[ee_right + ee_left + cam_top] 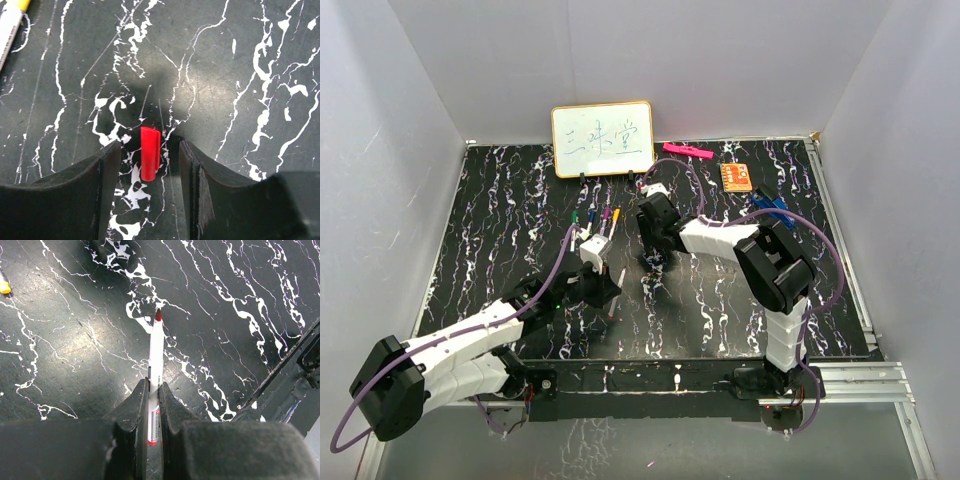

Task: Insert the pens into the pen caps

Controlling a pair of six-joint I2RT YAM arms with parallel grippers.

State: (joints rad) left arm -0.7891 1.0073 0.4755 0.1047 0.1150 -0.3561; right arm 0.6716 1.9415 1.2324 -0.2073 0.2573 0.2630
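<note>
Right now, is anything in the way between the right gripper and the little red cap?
No, nothing visible. The red cap lies on the table inside the open right gripper, with a bare gap on each side.

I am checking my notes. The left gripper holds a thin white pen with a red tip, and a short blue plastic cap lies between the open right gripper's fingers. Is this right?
Not quite: the short plastic cap between the fingers of the open right gripper is red, not blue, as the right wrist view shows. The rest stands.
</note>
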